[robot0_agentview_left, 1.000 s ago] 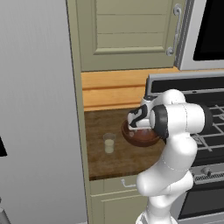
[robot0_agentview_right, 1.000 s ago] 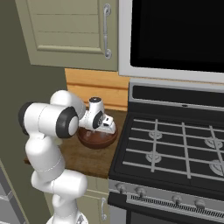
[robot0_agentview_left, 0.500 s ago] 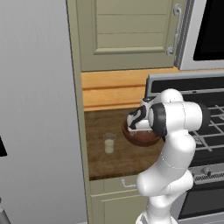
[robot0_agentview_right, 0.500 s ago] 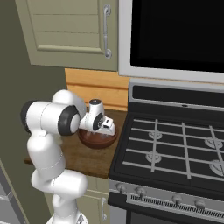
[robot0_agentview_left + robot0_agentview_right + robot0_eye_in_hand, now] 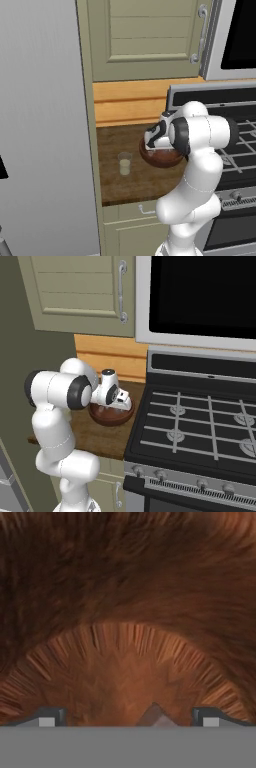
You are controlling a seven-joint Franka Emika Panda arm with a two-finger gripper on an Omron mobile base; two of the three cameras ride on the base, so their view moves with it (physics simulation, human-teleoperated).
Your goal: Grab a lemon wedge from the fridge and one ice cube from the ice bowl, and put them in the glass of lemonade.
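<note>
Reddish-brown, grain-streaked ice bowl interior, round, beneath spread hand.

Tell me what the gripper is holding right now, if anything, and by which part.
Nothing is held, as far as the views show. The gripper is down in the ice bowl with its fingertips apart; a small pale piece, perhaps an ice cube, lies between them ungripped.
</note>
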